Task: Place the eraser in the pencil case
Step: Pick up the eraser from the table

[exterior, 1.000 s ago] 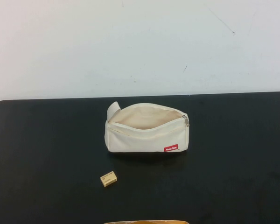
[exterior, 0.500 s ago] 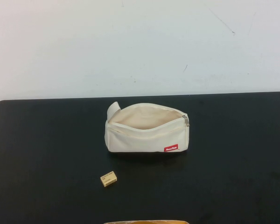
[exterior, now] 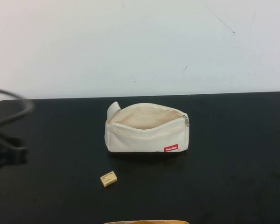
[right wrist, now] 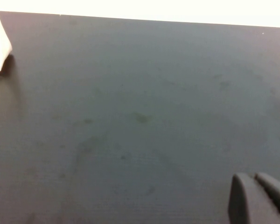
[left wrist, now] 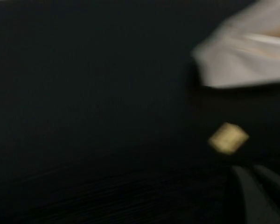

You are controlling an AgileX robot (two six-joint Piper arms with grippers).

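the left gripper (left wrist: 256,196) nears the table's left edge, the right gripper (right wrist: 259,198) parked; finger states unclear. next: reach the eraser (exterior: 108,178) lying before the open pencil case (exterior: 147,128).

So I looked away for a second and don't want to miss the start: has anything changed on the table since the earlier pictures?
The left arm has entered the high view at the table's left edge, heading toward the eraser; its pincer has grasped nothing. The eraser and the open pencil case lie as before, apart. The right pincer hangs over bare table, away from both.
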